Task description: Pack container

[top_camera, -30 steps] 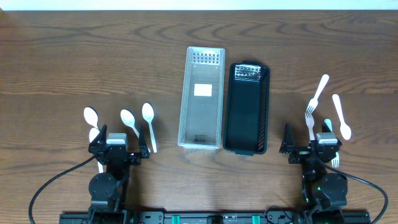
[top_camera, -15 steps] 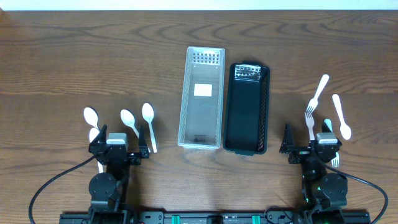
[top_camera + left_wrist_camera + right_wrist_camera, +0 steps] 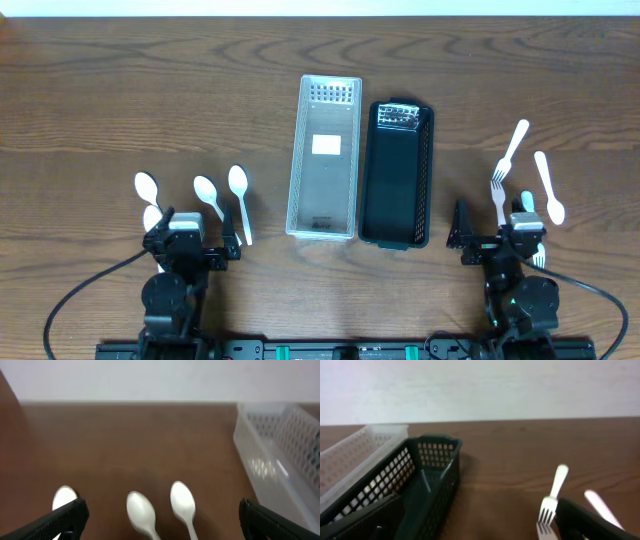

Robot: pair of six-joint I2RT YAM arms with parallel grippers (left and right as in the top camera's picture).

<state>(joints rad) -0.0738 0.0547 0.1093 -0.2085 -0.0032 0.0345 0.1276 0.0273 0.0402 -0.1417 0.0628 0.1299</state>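
A clear plastic container (image 3: 325, 158) and a black mesh basket (image 3: 397, 175) lie side by side at the table's middle, both empty. Three white spoons (image 3: 208, 192) lie at the left, and a fourth is partly hidden under my left gripper (image 3: 190, 245). White forks (image 3: 510, 150) and a white spoon (image 3: 549, 190) lie at the right, by my right gripper (image 3: 497, 240). In the left wrist view the left gripper (image 3: 167, 530) is open and empty, with spoons (image 3: 141, 510) between its fingers' line. In the right wrist view the right gripper (image 3: 470, 532) is open and empty, between the basket (image 3: 420, 490) and a fork (image 3: 552, 495).
The clear container (image 3: 272, 455) shows to the right in the left wrist view, and at the left edge of the right wrist view (image 3: 355, 460). Both arms sit at the table's near edge. Bare wood lies beyond the containers.
Both arms have shifted very slightly near the front edge. The containers and cutlery have not moved.
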